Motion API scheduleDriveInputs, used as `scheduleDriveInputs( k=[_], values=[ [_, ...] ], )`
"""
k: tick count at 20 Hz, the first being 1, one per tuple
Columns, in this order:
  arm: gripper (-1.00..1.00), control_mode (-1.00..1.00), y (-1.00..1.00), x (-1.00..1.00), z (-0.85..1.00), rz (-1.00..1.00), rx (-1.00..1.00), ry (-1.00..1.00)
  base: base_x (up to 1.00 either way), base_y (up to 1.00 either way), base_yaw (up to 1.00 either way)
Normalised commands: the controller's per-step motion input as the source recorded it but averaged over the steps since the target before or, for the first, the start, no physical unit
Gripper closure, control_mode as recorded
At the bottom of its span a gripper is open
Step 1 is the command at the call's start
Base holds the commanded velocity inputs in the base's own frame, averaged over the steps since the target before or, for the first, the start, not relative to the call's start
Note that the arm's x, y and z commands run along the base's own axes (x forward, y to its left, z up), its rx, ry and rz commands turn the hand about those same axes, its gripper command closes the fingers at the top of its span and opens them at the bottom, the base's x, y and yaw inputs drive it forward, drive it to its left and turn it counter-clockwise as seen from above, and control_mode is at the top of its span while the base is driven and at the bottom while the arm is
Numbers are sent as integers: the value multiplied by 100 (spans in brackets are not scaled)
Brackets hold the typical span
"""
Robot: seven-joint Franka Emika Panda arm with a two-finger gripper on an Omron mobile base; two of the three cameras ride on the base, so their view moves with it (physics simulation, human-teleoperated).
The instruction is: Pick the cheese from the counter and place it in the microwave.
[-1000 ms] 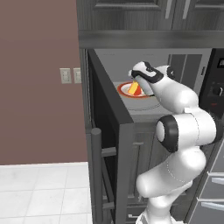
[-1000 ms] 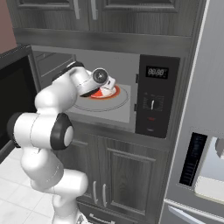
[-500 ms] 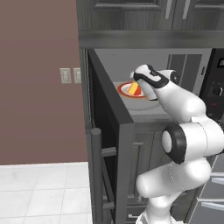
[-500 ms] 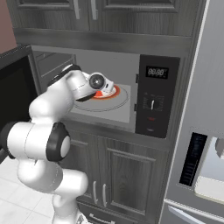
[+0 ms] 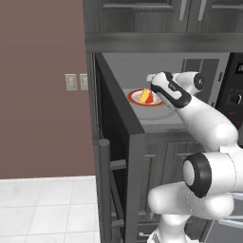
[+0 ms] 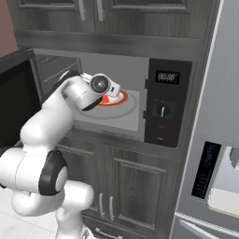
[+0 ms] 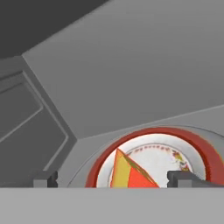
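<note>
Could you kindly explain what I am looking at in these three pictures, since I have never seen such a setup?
It is a rendered kitchen with a white robot arm on a driving base. Two pictures come from cameras on the base, behind the arm to its left and right; the third looks along the hand. The arm reaches into an open microwave, its door swung wide. Inside, a cheese wedge sits on a red-rimmed plate. The pincer is open and holds nothing; in the hand picture the cheese lies between its tips.
</note>
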Motion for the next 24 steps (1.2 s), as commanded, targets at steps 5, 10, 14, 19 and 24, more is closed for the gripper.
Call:
scheduleDriveInputs(
  k=[5, 10, 14, 19, 24],
  values=[
    [-100, -100, -12, -93, 48, 0, 0, 16, 0, 0, 0],
    [-100, -100, -5, -100, 42, 0, 0, 19, 0, 0, 0],
    [-100, -100, -4, -100, 3, 0, 0, 1, 0, 0, 0],
    [-100, -100, 0, -100, 0, 0, 0, -6, 0, 0, 0],
    [-100, -100, 0, -100, 0, 0, 0, -6, 0, 0, 0]
  ],
)
